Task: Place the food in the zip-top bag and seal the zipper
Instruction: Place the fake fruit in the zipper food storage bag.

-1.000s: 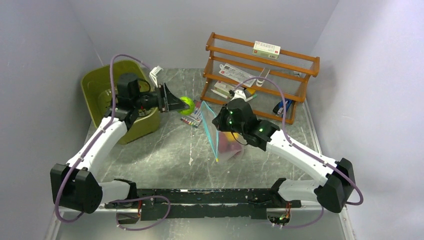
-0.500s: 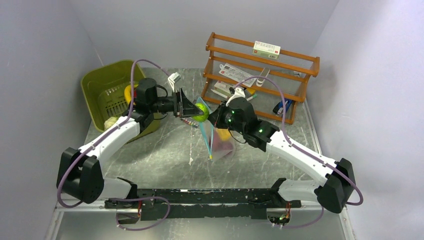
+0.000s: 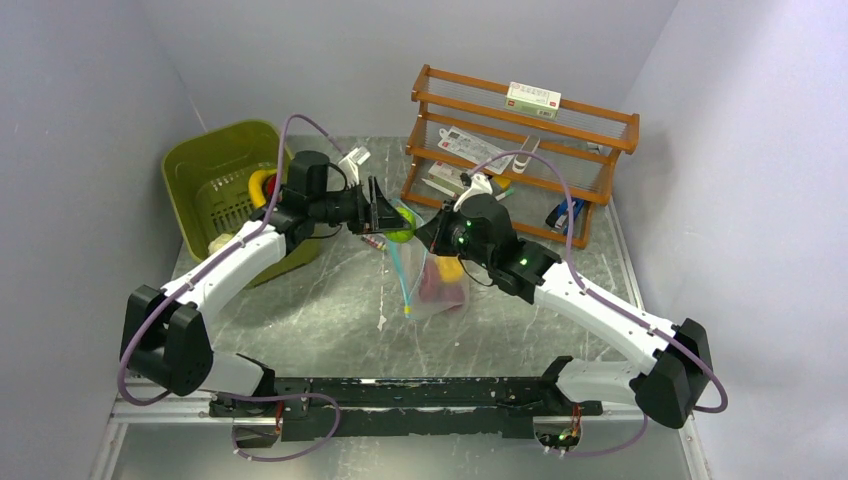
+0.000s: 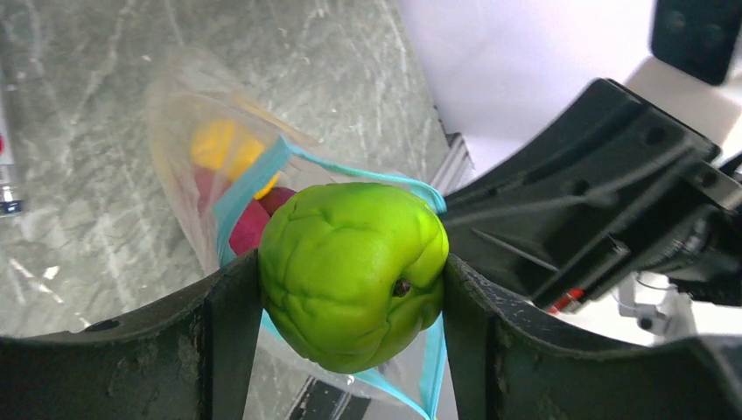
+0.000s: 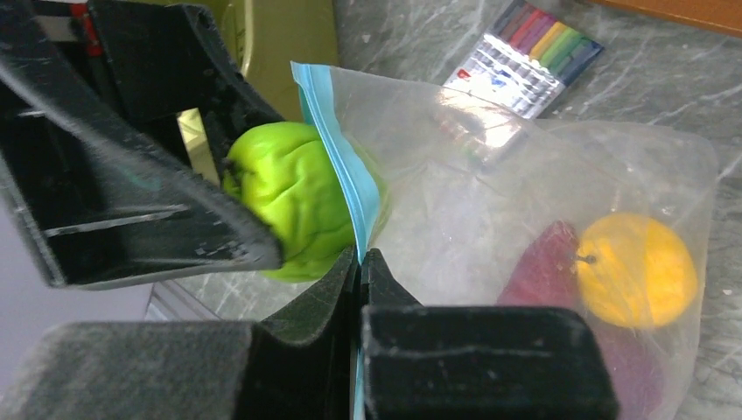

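The left gripper (image 4: 350, 302) is clenched on a bright green toy fruit (image 4: 350, 271). Its two matt black fingers (image 4: 229, 328) press the fruit's flanks. The fruit is glossy, lumpy and rounded, with shallow creases and a small dark dimple. It sits right at the mouth of the zip-top bag (image 5: 490, 192), and the teal-blue zipper (image 5: 337, 140) crosses its side. How far it sits inside cannot be told.

The right gripper (image 5: 359, 262) is pinched flat on that thin strip, jaws meeting with only the film between them. It holds the mouth up while the rest of the soft, clear, wrinkled pouch sags onto the surface (image 3: 320, 290). Inside the pouch lie a smooth orange-yellow round piece (image 5: 637, 267) and a darker purple-red piece (image 5: 547, 271), the two touching.

The left arm reaches from the near left edge forward to the middle, forearm raised and wrist level, its gripper pointing right. The right arm runs diagonally from the near right corner, elbow low, its gripper aimed left and down.

A pack of coloured markers (image 5: 525, 57) in shiny wrap lies just beyond the bag. An olive-green plastic tub (image 3: 200, 165) stands at the far left corner with a yellow banana (image 3: 258, 185) inside. A slatted wooden rack (image 3: 520, 130) stands at the far right corner. The surface is grey and veined like stone.
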